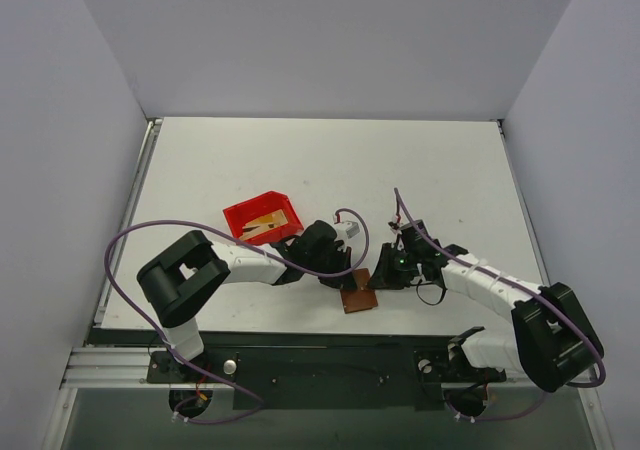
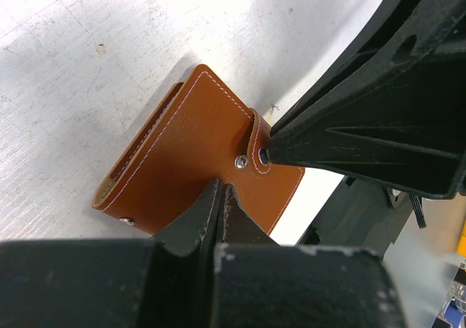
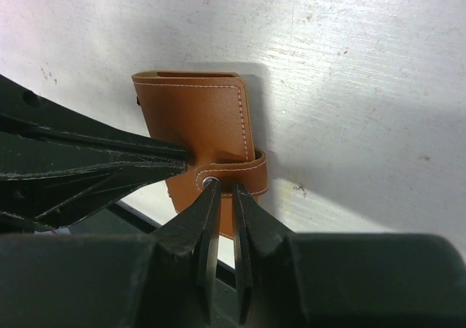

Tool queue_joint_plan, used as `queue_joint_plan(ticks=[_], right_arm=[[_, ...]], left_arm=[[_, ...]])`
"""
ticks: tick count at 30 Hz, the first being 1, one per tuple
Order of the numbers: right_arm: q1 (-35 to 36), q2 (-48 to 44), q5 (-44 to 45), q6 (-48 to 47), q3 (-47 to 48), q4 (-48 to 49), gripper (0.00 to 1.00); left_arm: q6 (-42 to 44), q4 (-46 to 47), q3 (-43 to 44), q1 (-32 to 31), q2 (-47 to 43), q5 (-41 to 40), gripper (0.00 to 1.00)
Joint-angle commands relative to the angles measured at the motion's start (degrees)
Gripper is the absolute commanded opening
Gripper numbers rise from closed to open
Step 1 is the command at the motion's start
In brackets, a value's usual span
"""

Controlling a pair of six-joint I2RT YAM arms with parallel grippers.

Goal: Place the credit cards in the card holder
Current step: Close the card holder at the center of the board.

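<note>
The card holder is a closed brown wallet lying at the table's near edge, its snap tab unfastened. It also shows in the left wrist view. My left gripper is shut, with its tips pressed on the wallet's face; it also shows in the top view. My right gripper pinches the snap tab beside the snap, its jaws a narrow gap apart; it also shows in the top view. The gold-tan credit cards lie in the red bin, away from both grippers.
The red plastic bin stands left of the left arm's wrist. The wallet's near end stops short of the table's front edge, with the dark mounting rail beyond. Purple cables loop over both arms.
</note>
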Motion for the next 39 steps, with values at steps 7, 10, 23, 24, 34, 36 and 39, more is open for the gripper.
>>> queue_joint_plan(ticks=[7,10,23,24,34,36,39], right_arm=[[-0.17,1.88,-1.09,-1.07,1.66,1.3,0.09],[-0.26,2.23,-1.35,-1.24,1.74,1.39,0.09],[-0.26,3.38,-1.79,-1.42,2.36,1.39,0.09],[-0.26,3.38,-1.79,-1.33,2.44,1.39,0.09],[0.09,4.17,-2.5,-1.16,2.8,3.05,0.09],[0.18,4.43,-2.5,-1.16,2.8,3.23,0.09],[0.36,4.87,-2.5,-1.07,2.8,3.49,0.09]], left_arm=[[0.44,1.08,-0.34,-0.34,0.35,0.16,0.0],[0.35,0.99,-0.26,-0.34,0.44,0.24,0.0],[0.53,0.46,0.36,-0.34,0.7,0.24,0.0],[0.61,0.46,0.36,-0.34,0.7,0.16,0.0],[0.53,0.46,0.53,-0.25,0.88,0.16,0.0],[0.52,0.46,0.53,-0.34,0.88,0.24,0.0],[0.7,0.46,0.45,-0.34,0.79,0.24,0.0]])
